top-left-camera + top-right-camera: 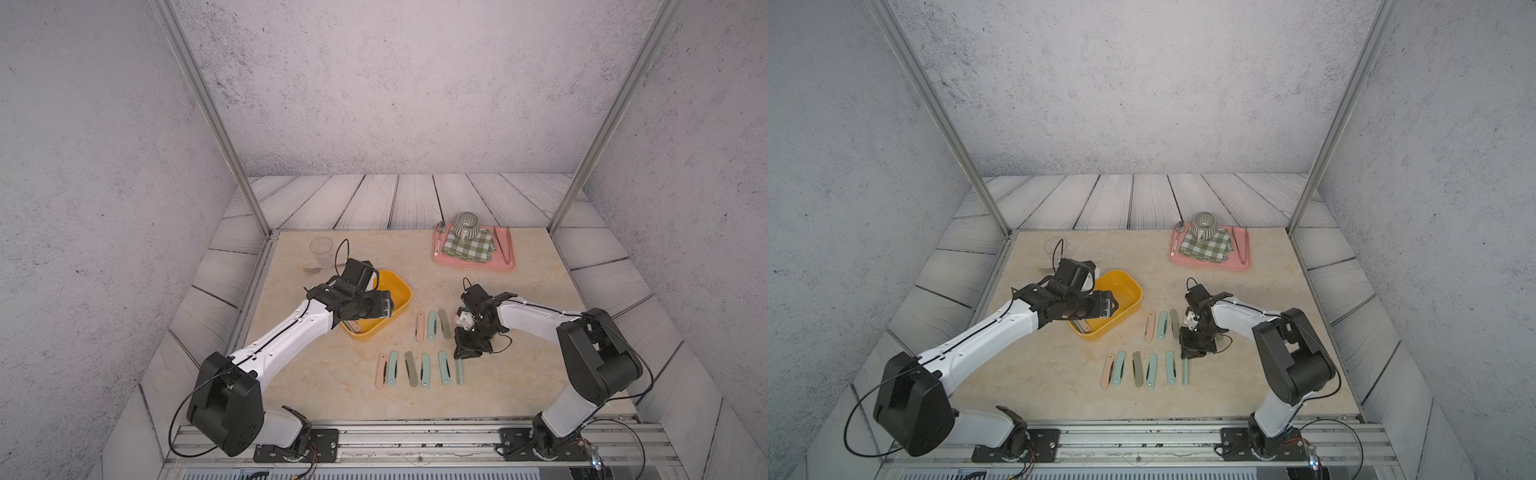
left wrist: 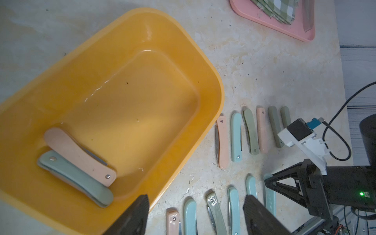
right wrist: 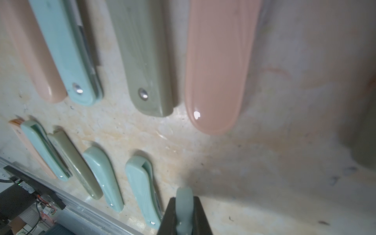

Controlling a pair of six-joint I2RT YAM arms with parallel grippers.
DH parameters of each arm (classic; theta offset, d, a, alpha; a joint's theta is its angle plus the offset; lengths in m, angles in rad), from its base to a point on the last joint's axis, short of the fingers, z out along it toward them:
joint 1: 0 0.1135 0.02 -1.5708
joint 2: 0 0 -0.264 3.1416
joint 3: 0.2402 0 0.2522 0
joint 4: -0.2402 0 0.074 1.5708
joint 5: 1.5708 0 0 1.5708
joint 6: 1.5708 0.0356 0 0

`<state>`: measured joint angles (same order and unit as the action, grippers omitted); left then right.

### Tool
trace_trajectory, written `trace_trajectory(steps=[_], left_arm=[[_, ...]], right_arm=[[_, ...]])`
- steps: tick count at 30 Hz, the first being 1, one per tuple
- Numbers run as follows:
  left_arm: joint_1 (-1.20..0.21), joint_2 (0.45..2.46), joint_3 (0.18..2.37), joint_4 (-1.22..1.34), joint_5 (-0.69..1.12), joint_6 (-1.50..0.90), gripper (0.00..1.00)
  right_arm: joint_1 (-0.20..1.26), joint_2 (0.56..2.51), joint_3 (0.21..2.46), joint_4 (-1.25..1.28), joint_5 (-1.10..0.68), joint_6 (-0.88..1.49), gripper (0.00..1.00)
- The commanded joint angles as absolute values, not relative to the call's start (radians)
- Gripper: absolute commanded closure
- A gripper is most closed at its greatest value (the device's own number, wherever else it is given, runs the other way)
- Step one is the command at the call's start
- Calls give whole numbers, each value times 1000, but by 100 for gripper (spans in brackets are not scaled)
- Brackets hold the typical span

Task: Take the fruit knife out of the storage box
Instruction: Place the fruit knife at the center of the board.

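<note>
Lower centre, the right hand [image 3: 184, 203] clamps a teal knife [image 3: 184, 194]: lay it flat, then release; left hand [image 2: 196, 198] apart over storage box [image 2: 203, 61].

Glossy plastic storage box [image 2: 209, 105], smooth marbled tabletop [image 2: 254, 67]

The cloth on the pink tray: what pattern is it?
The cloth is green-and-white checked, clearest in a top view.

I counted two fruit knives [image 2: 79, 156] inside the storage box [image 2: 179, 46], twelve more laid in two rows of six beside it, and behind it one pink tray [image 1: 473, 265], one mug [image 1: 466, 226], one glass [image 1: 321, 249] and one fork [image 1: 318, 269].
</note>
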<state>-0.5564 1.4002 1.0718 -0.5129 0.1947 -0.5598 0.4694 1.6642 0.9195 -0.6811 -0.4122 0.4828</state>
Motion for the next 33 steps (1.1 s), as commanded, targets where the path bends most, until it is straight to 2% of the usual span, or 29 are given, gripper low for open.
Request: trace_trajectory(steps=[1,4,12,20,26,33], left_arm=[[-548,1417,1100,-523,206,-545,23],[-548,1417,1096,-522,206,-547,23],[-548,1417,1089,-524,200,-551,23],[-548,1433,1106,-552,159,-563,23],[-548,1462,1142,-635,35,-596,21],[-542,1548,1186,-677,-52,-666,16]], right_arm=[[471,1651,907,-667,-394,493,100],[470,1649,907,-674,-387,491,96],[471,1633,918,-719,-327,482,68],[471,1604,967,-763,-310,468,59],[470,1558,1100,-866,-273,432,36],[471,1568,1242,-966,-258,399,1]])
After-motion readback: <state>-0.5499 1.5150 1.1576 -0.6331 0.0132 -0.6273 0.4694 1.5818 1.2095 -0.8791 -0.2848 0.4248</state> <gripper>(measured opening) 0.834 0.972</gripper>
